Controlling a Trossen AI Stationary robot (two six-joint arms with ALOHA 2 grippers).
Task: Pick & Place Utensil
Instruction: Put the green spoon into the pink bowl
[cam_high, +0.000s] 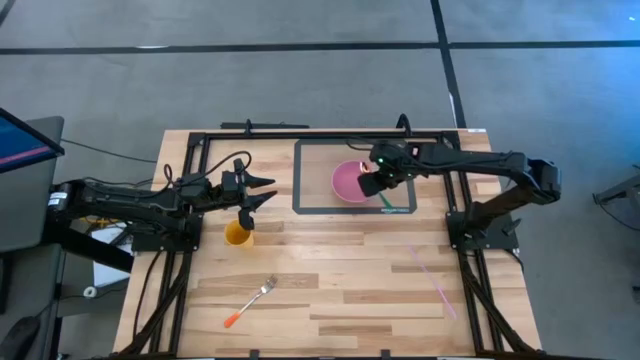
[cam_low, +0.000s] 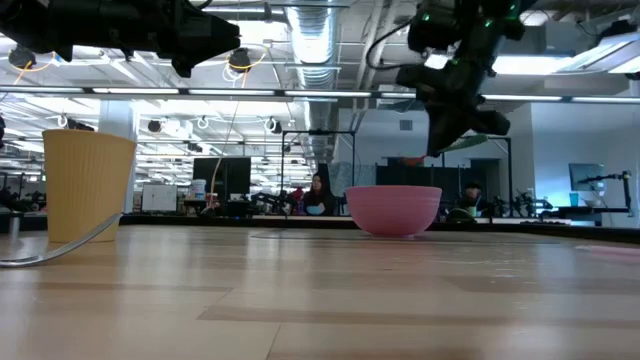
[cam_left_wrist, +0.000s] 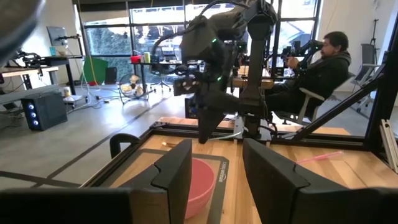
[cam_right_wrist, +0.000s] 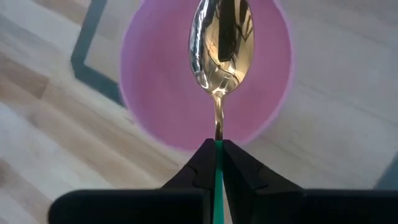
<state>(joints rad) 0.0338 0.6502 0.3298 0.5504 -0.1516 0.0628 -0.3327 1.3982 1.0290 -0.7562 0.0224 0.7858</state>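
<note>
A spoon with a shiny metal bowl (cam_right_wrist: 221, 43) and a green handle (cam_high: 385, 201) is in my right gripper (cam_high: 374, 182), which is shut on it above the pink bowl (cam_high: 348, 182). The pink bowl stands on a dark-edged mat (cam_high: 300, 175). In the low view my right gripper (cam_low: 455, 115) hangs above the pink bowl (cam_low: 393, 208). My left gripper (cam_high: 268, 194) is open and hovers just beyond the yellow cup (cam_high: 238, 233), touching nothing. A fork with an orange handle (cam_high: 250, 302) lies on the table near its front edge. My right gripper pinches the spoon between its two fingers at the top of the green handle (cam_right_wrist: 217, 155), just behind the metal neck (cam_right_wrist: 217, 118). The spoon lies across the fingers, with its metal bowl sticking out past them. It is lifted clear, over the pink bowl (cam_right_wrist: 155, 93).
A thin pink stick (cam_high: 435, 275) lies on the table's right part. A black frame (cam_high: 250, 131) runs along the far edge and sides. The yellow cup (cam_low: 88, 185) stands upright with the fork's tines (cam_low: 60, 248) in front of it. People sit in the room behind.
</note>
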